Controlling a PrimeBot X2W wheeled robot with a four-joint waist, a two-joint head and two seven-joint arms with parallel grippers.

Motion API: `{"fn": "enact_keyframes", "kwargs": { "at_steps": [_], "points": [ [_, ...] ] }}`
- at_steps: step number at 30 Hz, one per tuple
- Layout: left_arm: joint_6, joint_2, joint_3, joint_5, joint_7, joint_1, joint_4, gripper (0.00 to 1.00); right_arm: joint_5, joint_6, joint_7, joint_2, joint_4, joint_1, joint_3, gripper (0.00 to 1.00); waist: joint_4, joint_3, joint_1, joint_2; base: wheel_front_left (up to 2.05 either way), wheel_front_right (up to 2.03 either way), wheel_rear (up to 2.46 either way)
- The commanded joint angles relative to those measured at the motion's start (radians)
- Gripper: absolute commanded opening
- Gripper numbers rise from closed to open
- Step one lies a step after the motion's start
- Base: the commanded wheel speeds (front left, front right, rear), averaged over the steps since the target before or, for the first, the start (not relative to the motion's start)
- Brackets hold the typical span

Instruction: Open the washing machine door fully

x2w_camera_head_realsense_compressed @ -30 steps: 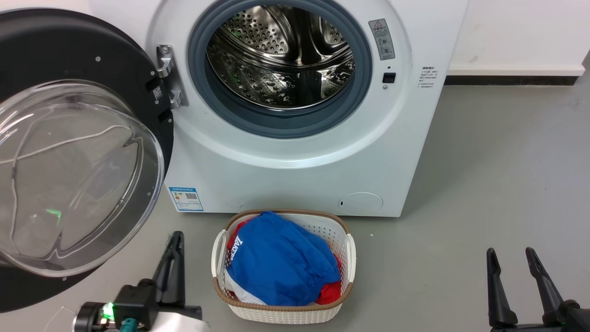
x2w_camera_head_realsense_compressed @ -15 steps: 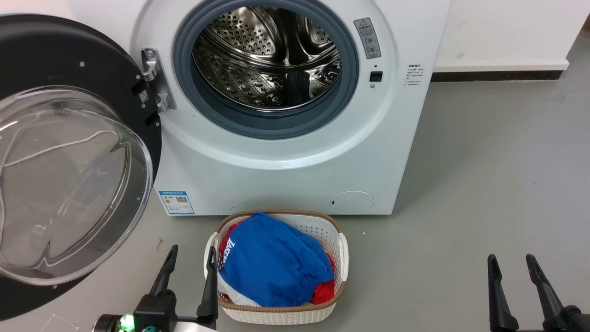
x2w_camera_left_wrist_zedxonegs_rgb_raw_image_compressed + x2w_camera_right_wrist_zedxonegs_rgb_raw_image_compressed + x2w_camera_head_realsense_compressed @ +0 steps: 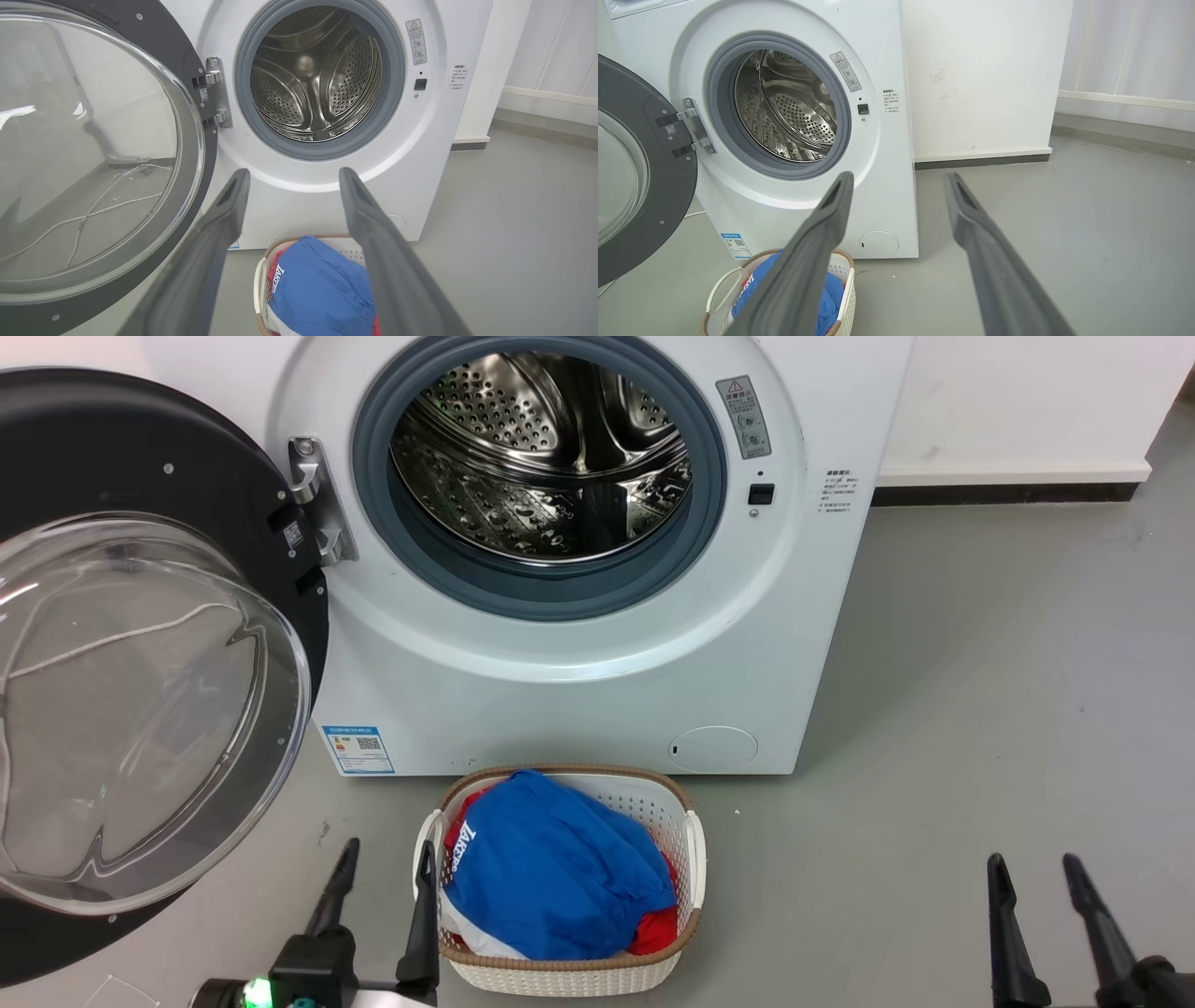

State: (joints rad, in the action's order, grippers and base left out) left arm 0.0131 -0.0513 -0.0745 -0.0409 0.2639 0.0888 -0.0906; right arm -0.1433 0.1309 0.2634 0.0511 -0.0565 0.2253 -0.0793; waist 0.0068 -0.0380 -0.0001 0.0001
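The washing machine door (image 3: 140,439) is seen swung wide left of the drum (image 3: 541,457), so the task is judged all but done, and the left gripper (image 3: 389,847) and right gripper (image 3: 1033,861), both spread and empty, are best held clear of its glass (image 3: 140,709).

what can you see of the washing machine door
The washing machine door is a large round disc with a black ring and a bulging clear glass bowl at its centre. It is swung wide open to the left of the drum opening, inner side facing the head camera, hung on a metal hinge. The open left gripper is clear of it.
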Motion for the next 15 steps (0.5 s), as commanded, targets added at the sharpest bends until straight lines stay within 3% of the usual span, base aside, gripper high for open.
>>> {"fn": "enact_keyframes", "kwargs": {
  "at_steps": [1,4,15],
  "points": [
    [-0.001,0.0,0.0,-0.002,0.0,0.001,-0.008,0.0,-0.002,0.0,-0.001,0.0,0.007,0.0,0.001,0.0,0.0,0.0,0.0001,-0.0001,0.0,0.0,0.0],
    [-0.002,0.0,-0.002,-0.007,-0.003,0.014,-0.034,0.0,-0.007,0.0,-0.004,0.0,0.032,0.002,0.003,0.0,0.0,0.0,0.0001,-0.0001,0.0,0.0,0.0],
    [-0.022,-0.003,0.02,-0.225,-0.051,-0.016,-0.05,0.0,-0.22,0.0,-0.042,0.012,0.066,-0.043,0.013,0.0,0.0,0.003,0.0001,-0.0001,0.0,0.0,0.0]
  ]
}}
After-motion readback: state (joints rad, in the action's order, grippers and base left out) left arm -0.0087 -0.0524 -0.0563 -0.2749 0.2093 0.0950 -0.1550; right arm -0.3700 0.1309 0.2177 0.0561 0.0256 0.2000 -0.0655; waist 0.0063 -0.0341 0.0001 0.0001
